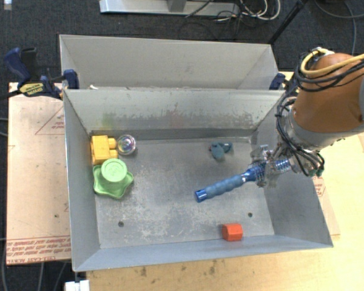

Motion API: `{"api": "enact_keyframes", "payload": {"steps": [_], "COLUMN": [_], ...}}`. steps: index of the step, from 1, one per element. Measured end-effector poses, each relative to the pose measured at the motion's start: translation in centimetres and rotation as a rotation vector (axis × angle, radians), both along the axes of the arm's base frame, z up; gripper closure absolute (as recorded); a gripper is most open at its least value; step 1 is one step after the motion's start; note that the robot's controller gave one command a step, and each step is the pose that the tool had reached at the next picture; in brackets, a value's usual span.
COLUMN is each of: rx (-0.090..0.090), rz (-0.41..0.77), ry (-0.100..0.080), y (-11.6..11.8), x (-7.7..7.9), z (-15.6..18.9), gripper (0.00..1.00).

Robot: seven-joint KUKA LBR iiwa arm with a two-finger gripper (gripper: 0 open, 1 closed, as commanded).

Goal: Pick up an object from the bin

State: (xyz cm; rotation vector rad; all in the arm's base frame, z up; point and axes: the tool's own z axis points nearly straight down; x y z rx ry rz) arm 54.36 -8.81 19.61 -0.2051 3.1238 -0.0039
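Note:
My gripper point(264, 170) is low at the right side of the bin, close to the right wall. A blue rod-shaped tool point(224, 187) lies slanted on the bin floor, its lower left end pointing to the middle. Its upper right end reaches right up to the gripper. Whether that end is gripped or just touching cannot be made out. A small grey-blue lump point(219, 151) lies to the upper left of the gripper, near the back wall. An orange-red cube point(232, 232) sits by the front wall, below the rod.
At the left side lie a green round cup-like thing point(113, 177), a yellow block point(101, 148) and a small shiny ball point(127, 144) close together. The arm with its orange cover and cables hangs over the bin's right rim.

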Motion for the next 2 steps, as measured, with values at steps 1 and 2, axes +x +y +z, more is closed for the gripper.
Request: {"api": "enact_keyframes", "payload": {"steps": [1,2], "rx": [-0.004,0.001], "rz": [0.395,0.409], "ry": [0.005,0.010], "y": [-5.3,-2.8], "x": [1.4,1.6], "z": [6.0,5.1], "gripper": [1.00,1.00]}}
